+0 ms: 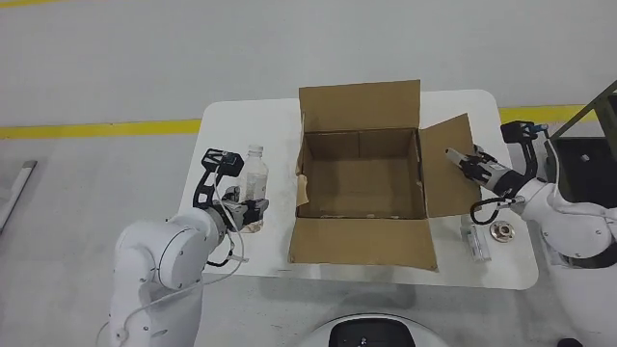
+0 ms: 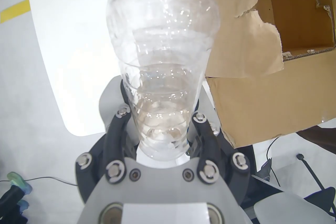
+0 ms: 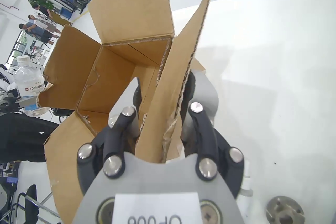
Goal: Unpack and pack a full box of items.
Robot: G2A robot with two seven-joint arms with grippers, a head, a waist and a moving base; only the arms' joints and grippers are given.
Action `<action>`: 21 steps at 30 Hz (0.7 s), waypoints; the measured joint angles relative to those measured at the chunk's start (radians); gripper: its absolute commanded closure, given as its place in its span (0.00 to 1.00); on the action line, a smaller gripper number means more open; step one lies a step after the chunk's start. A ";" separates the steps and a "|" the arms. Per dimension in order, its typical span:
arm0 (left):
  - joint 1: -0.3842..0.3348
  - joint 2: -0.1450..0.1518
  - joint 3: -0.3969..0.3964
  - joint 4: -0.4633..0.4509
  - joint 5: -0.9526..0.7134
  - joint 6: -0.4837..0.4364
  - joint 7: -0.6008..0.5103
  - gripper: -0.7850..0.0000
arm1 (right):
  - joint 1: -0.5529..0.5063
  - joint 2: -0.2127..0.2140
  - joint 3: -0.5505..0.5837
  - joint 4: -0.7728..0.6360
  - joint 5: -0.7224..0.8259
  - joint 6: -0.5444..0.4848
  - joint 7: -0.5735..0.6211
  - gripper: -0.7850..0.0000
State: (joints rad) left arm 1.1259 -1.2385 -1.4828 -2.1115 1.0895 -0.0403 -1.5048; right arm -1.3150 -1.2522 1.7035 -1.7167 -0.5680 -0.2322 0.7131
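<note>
The cardboard box (image 1: 362, 185) stands open in the middle of the white table (image 1: 241, 120), and its inside looks bare. My left gripper (image 2: 160, 114) is shut on the base of a clear plastic bottle (image 2: 162, 51), held upright just left of the box (image 2: 262, 78). In the top view the bottle (image 1: 254, 185) is held in the left gripper (image 1: 249, 207). My right gripper (image 3: 163, 84) is open and straddles the box's right flap (image 3: 183, 59); one finger rests against the flap. The right gripper (image 1: 469, 166) is at that flap's outer edge (image 1: 445, 164).
A small white tube (image 1: 475, 243) and a round metal flange (image 1: 500, 231) lie on the table right of the box, near the right arm. The flange (image 3: 283, 210) sits close under the right wrist. The front and back flaps are folded outward; the left flap stands up.
</note>
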 measured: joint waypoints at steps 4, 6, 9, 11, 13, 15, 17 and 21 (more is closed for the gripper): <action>0.000 0.000 0.000 0.000 0.000 0.000 0.000 1.00 | 0.000 0.000 0.000 0.000 0.000 0.000 0.000 1.00; 0.001 0.000 0.000 0.000 0.000 0.000 0.001 1.00 | 0.000 0.000 0.000 0.000 0.000 0.000 0.000 1.00; 0.001 0.002 -0.001 -0.011 -0.001 -0.012 0.049 1.00 | -0.011 -0.001 -0.017 -0.003 0.017 0.007 -0.015 1.00; -0.015 0.003 -0.005 -0.025 -0.010 -0.013 0.061 1.00 | -0.016 -0.002 -0.033 -0.004 0.030 0.020 -0.022 1.00; -0.048 0.004 -0.011 -0.050 -0.036 -0.001 0.055 1.00 | -0.020 -0.003 -0.050 -0.005 0.053 0.033 -0.030 1.00; -0.092 0.004 -0.016 -0.079 -0.079 0.021 0.043 1.00 | -0.022 -0.004 -0.068 -0.012 0.070 0.044 -0.031 1.00; -0.135 0.005 -0.012 -0.098 -0.111 0.038 0.024 1.00 | -0.023 -0.004 -0.083 -0.020 0.072 0.058 -0.036 1.00; -0.241 0.002 0.039 -0.120 -0.208 0.069 -0.021 1.00 | -0.025 -0.007 -0.118 -0.043 0.089 0.104 -0.058 1.00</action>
State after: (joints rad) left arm 0.8847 -1.2362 -1.4437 -2.2318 0.8816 0.0286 -1.5254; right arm -1.3401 -1.2588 1.5854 -1.7594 -0.4790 -0.1286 0.6547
